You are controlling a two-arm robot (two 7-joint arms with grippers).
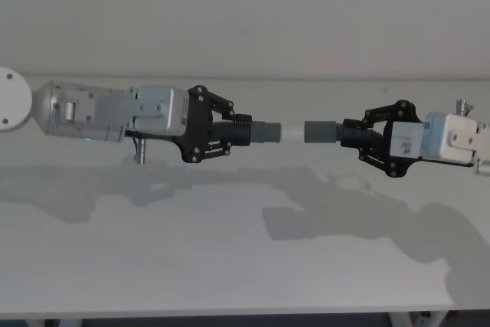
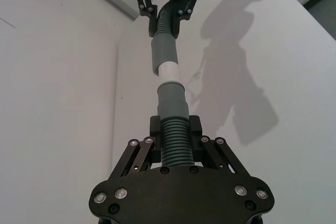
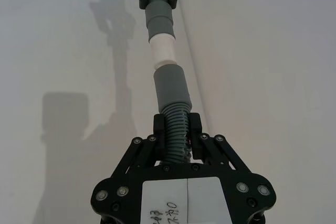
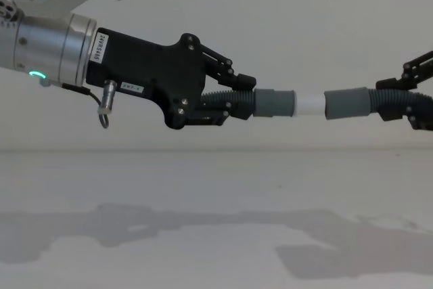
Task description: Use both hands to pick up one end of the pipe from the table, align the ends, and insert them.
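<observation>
Black left gripper (image 1: 230,134) clamps ribbed hose piece (image 1: 237,132) with white tip (image 1: 292,132); right gripper (image 1: 358,134) clamps socket piece (image 1: 325,132). Both held above table (image 1: 230,250). Tip at socket mouth, possibly just entered. Risk: slight tilt, tip jams on rim.

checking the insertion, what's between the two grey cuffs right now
Just the narrow white tip bridges the left cuff and the socket cuff; nothing else lies between them, in head and chest views.
</observation>
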